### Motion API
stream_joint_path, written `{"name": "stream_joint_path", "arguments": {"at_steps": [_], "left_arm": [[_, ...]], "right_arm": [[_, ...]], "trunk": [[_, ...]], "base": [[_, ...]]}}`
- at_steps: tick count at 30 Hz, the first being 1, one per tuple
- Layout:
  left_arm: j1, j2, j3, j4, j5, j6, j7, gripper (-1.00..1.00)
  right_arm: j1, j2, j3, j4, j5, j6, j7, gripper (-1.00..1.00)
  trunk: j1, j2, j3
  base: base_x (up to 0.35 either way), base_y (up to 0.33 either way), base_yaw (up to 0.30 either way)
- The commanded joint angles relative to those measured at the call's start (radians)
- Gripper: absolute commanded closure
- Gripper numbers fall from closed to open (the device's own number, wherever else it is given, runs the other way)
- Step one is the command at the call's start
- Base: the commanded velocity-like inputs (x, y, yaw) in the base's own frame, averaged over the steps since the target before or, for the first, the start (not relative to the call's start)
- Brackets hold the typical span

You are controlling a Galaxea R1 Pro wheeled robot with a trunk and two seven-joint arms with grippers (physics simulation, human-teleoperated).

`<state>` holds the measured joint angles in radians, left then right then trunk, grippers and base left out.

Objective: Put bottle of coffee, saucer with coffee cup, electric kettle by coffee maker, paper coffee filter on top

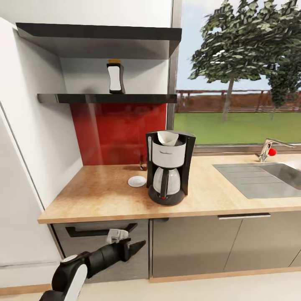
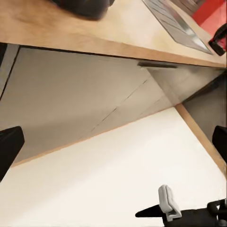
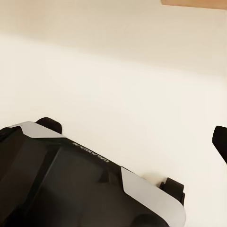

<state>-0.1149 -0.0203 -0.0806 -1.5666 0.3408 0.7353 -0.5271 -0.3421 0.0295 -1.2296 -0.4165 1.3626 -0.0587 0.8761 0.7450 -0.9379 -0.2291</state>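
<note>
The black and white coffee maker [image 1: 167,169] stands on the wooden countertop [image 1: 96,196], with a white paper filter [image 1: 167,138] sitting in its top. A small white saucer [image 1: 136,181] lies on the counter just to its left, with nothing on it. The bottle of coffee [image 1: 115,77] stands upright on the dark wall shelf [image 1: 75,98] above. My left gripper [image 1: 140,244] hangs low in front of the cabinet, below the counter edge, open and holding nothing; its fingers [image 2: 9,146] are spread wide. My right gripper's finger [image 3: 220,142] sits at the frame edge above the floor, open.
A steel sink [image 1: 267,177] with a tap [image 1: 267,149] is set into the counter at the right. A tall white cabinet [image 1: 25,167] walls off the left side. Grey cabinet fronts [image 1: 209,246] run under the counter. My base [image 3: 71,184] stands on the pale floor.
</note>
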Motion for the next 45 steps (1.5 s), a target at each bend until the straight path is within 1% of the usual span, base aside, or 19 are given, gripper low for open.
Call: {"name": "stream_joint_path", "arguments": {"at_steps": [1, 5, 6, 10, 11, 14, 16, 18, 20, 22, 23, 24, 25, 28, 32, 34, 38, 42, 45], "left_arm": [[-0.028, -0.004, 0.000, -0.002, 0.003, 0.034, -0.021, -1.00], [-0.132, -0.017, -0.001, -0.005, 0.004, 0.130, -0.107, -1.00], [-0.182, -0.021, -0.002, -0.006, 0.004, 0.171, -0.139, -1.00], [-0.306, -0.030, -0.002, -0.006, 0.022, 0.230, -0.182, -1.00], [-0.427, -0.051, -0.001, -0.004, 0.114, 0.250, -0.194, -1.00], [-0.528, -0.059, -0.001, 0.000, 0.167, 0.256, -0.196, -1.00], [-0.583, -0.061, -0.001, 0.003, 0.181, 0.258, -0.195, -1.00], [-0.675, -0.062, -0.001, 0.012, 0.193, 0.260, -0.195, -1.00], [-0.944, -0.064, 0.001, 0.123, 0.202, 0.261, -0.177, -1.00], [-1.050, -0.064, 0.002, 0.182, 0.202, 0.261, -0.133, -1.00], [-1.183, -0.064, 0.002, 0.246, 0.202, 0.261, -0.008, -1.00], [-1.214, -0.064, 0.002, 0.260, 0.202, 0.261, 0.027, -1.00], [-1.340, -0.063, 0.002, 0.327, 0.201, 0.260, 0.185, -1.00], [-1.430, -0.063, 0.001, 0.381, 0.197, 0.258, 0.305, -1.00], [-1.472, -0.063, -0.003, 0.413, 0.179, 0.257, 0.420, -1.00], [-1.495, -0.063, -0.017, 0.434, 0.152, 0.257, 0.547, -1.00], [-1.539, -0.064, -0.093, 0.467, 0.122, 0.254, 0.695, -1.00], [-1.551, -0.065, -0.189, 0.480, 0.057, 0.254, 0.863, -1.00], [-1.555, -0.065, -0.221, 0.479, 0.032, 0.254, 0.953, -1.00]], "right_arm": [[-0.001, 0.001, -0.008, -0.003, 0.010, -0.006, 0.004, -1.00], [-0.001, 0.001, -0.008, -0.003, 0.010, -0.006, 0.004, -1.00], [-0.001, 0.001, -0.008, -0.003, 0.010, -0.006, 0.004, -1.00], [-0.001, 0.001, -0.008, -0.002, 0.010, -0.007, -0.011, -1.00], [-0.001, 0.001, -0.008, -0.001, 0.009, -0.007, -0.061, -1.00], [-0.001, 0.002, -0.007, 0.000, 0.009, -0.007, -0.091, -1.00], [-0.001, 0.002, -0.007, 0.000, 0.009, -0.007, -0.099, -1.00], [-0.001, 0.003, -0.007, 0.000, 0.009, -0.007, -0.105, -1.00], [-0.001, 0.003, -0.007, 0.001, 0.009, -0.007, -0.111, -1.00], [-0.001, 0.003, -0.007, 0.001, 0.009, -0.007, -0.112, -1.00], [-0.001, 0.003, -0.007, 0.001, 0.009, -0.007, -0.112, -1.00], [-0.001, 0.003, -0.007, 0.001, 0.009, -0.007, -0.112, -1.00], [-0.001, 0.003, -0.007, 0.001, 0.009, -0.007, -0.112, -1.00], [-0.001, 0.003, -0.007, 0.001, 0.010, -0.007, -0.112, -1.00], [-0.001, 0.003, -0.007, 0.001, 0.010, -0.007, -0.112, -1.00], [-0.001, 0.003, -0.007, 0.001, 0.010, -0.007, -0.112, -1.00], [-0.001, 0.003, -0.007, 0.003, 0.010, -0.007, -0.112, -1.00], [-0.001, 0.002, -0.008, 0.004, 0.011, -0.007, -0.112, -1.00], [0.001, 0.001, -0.008, 0.004, 0.012, -0.007, -0.110, -1.00]], "trunk": [[0.000, -0.001, -0.002], [0.000, -0.001, -0.002], [0.000, -0.001, -0.002], [0.000, -0.001, -0.002], [0.000, -0.001, -0.002], [0.000, -0.001, -0.002], [0.000, -0.001, -0.002], [0.000, -0.001, -0.002], [0.000, -0.001, -0.002], [0.000, -0.001, -0.002], [0.000, -0.001, -0.002], [0.000, -0.001, -0.002], [0.000, -0.001, -0.002], [0.000, -0.001, -0.002], [0.000, -0.001, -0.002], [0.000, -0.001, -0.002], [0.000, -0.001, -0.002], [0.000, -0.001, -0.002], [0.000, -0.001, -0.002]], "base": [[0.000, 0.000, 0.000], [0.000, 0.000, 0.000], [0.000, 0.000, 0.000], [0.000, 0.000, 0.000], [0.000, 0.000, 0.000], [0.000, 0.000, 0.000], [0.000, 0.000, 0.000], [0.000, 0.000, 0.000], [0.000, 0.000, 0.000], [0.000, 0.000, 0.000], [0.000, 0.000, 0.000], [0.000, 0.000, 0.000], [0.000, 0.000, 0.000], [0.000, 0.000, 0.000], [0.000, 0.000, 0.000], [0.000, 0.000, 0.000], [0.000, 0.000, 0.000], [0.000, 0.000, 0.000], [0.033, 0.000, 0.000]]}}
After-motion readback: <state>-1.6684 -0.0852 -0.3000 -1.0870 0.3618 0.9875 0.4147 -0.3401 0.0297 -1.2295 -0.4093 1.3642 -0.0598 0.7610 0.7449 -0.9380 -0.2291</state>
